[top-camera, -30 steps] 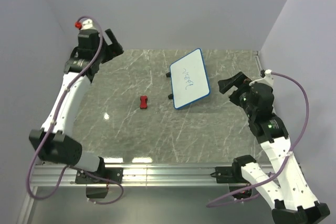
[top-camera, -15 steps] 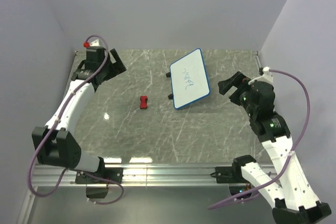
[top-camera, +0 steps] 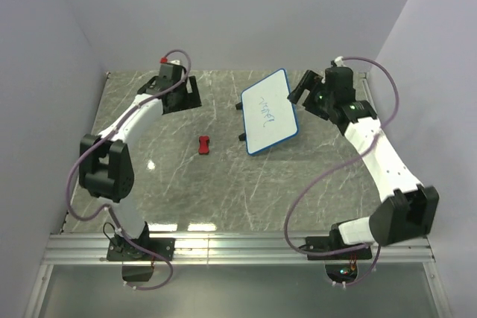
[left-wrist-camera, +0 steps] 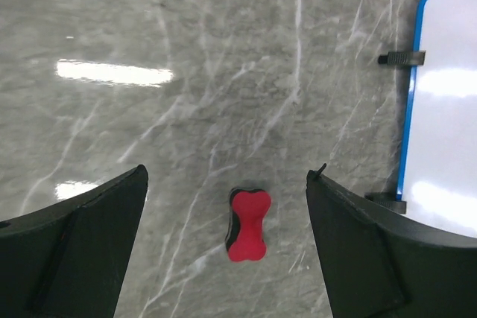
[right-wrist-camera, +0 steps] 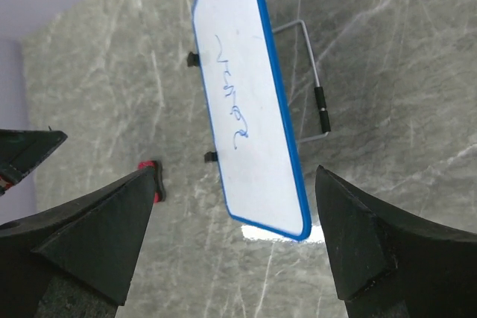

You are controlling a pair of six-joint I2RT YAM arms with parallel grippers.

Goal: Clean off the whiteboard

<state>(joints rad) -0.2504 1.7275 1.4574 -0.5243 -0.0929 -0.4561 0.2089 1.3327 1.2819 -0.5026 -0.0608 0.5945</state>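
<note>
Your left gripper (left-wrist-camera: 227, 172) and right gripper (right-wrist-camera: 235, 173) both hang open and empty. The whiteboard (top-camera: 270, 113) leans on its wire stand (right-wrist-camera: 317, 94) at the back right of the table (top-camera: 186, 180); press hard and you risk toppling it.

The left arm (top-camera: 138, 113) is raised from its base at the near edge, folded sharply at an elbow on the left side, and arched forward and rightward over the far part of the counter (top-camera: 223, 184). The left jaws are held spread wide and aimed down at the counter. The right arm (top-camera: 376, 150) is bent at an elbow on the right side and stretched toward the far right corner, its wrist turned leftward. The right jaws are likewise held wide apart.
</note>
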